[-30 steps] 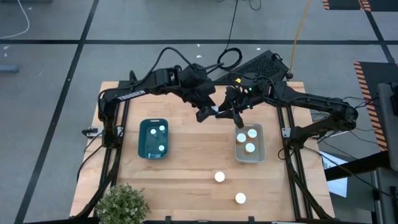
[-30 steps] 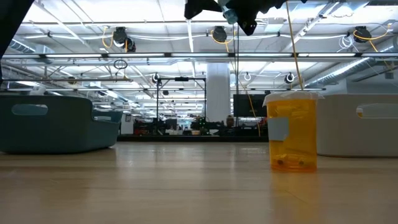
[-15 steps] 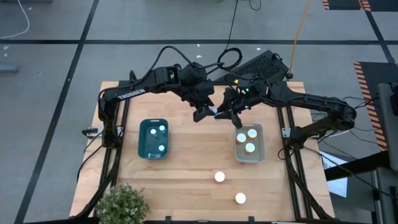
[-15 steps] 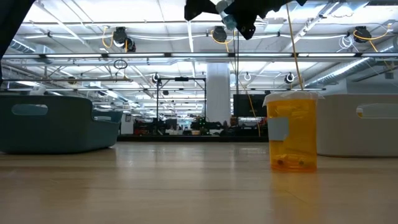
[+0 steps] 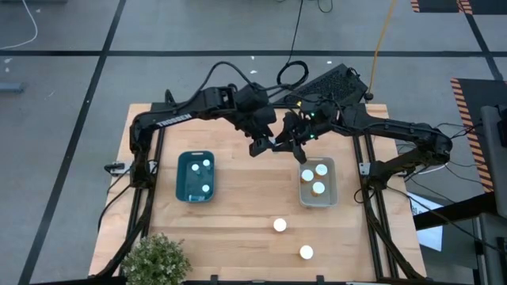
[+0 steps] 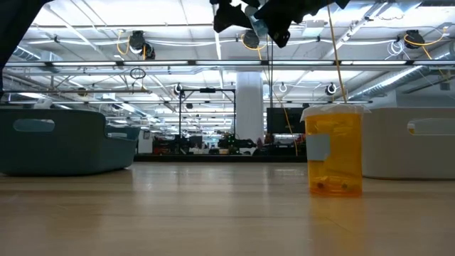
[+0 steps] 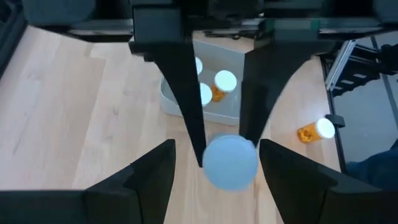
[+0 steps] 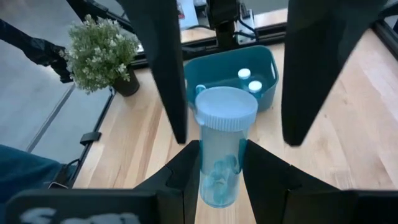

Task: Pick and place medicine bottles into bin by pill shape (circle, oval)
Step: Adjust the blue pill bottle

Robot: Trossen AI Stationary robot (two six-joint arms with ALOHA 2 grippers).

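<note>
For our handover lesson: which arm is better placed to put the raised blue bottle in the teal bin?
Left. Its open claw brackets the blue bottle that the right claw holds, and the teal bin lies on its side.

The pills inside the clear bottle point(image 8: 221, 149) are too blurred for their shape to be told. In the low view, both grippers are cut off by the top edge. The amber bottle's point(image 6: 333, 149) contents are seen only as small, unclear specks at its base.
</note>
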